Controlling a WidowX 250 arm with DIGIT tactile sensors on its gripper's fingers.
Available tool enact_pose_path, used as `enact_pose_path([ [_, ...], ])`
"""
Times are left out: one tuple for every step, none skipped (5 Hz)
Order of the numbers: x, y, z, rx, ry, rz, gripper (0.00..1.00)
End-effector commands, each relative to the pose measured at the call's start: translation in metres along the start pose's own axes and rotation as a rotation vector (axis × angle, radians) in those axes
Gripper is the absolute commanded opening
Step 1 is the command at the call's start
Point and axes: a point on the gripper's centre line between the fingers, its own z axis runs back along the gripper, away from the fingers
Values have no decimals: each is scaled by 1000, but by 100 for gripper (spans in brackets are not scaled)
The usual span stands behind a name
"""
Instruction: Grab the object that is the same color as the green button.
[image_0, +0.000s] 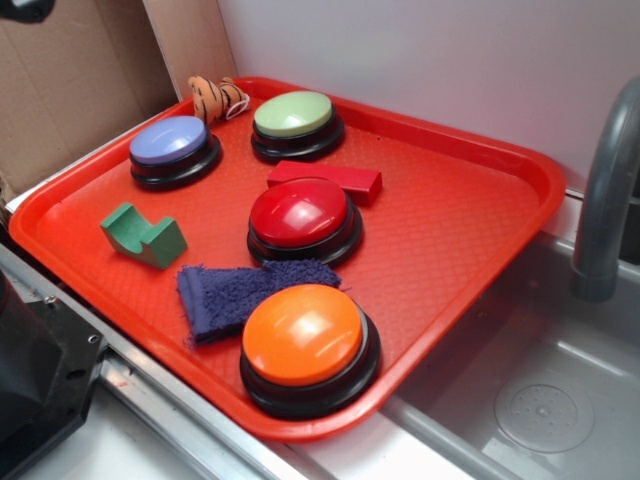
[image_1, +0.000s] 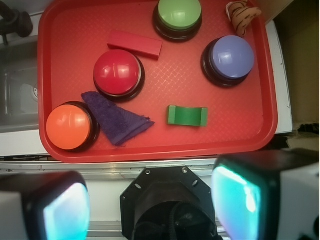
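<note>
The red tray (image_0: 480, 215) is showing as plastic with a fine pebbled grain, smoother along its rim. The orange button (image_0: 302, 334) and red button (image_0: 298, 212) are gleaming — glossy plastic domes catching highlights — while the green button (image_0: 293, 114) and lilac-blue button (image_0: 168, 140) are looking duller, all on shiny black bases. The green block (image_0: 143, 235) is appearing matt and smooth. The blue cloth (image_0: 235, 295) is looking fuzzy, like terry towelling. At lower right, the sink (image_0: 520, 390) is showing as dull grey plastic — cardboard is standing at upper left.

We note the gripper (image_1: 150, 205): two blurred pale fingers (image_1: 47, 207) with glowing cyan pads, flanking a black screw-fastened mount (image_1: 167, 197).
</note>
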Motion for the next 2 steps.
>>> enact_pose_path([
  [0,0,0,0,0,0,100],
  [12,0,-30,40,-12,40,100],
])
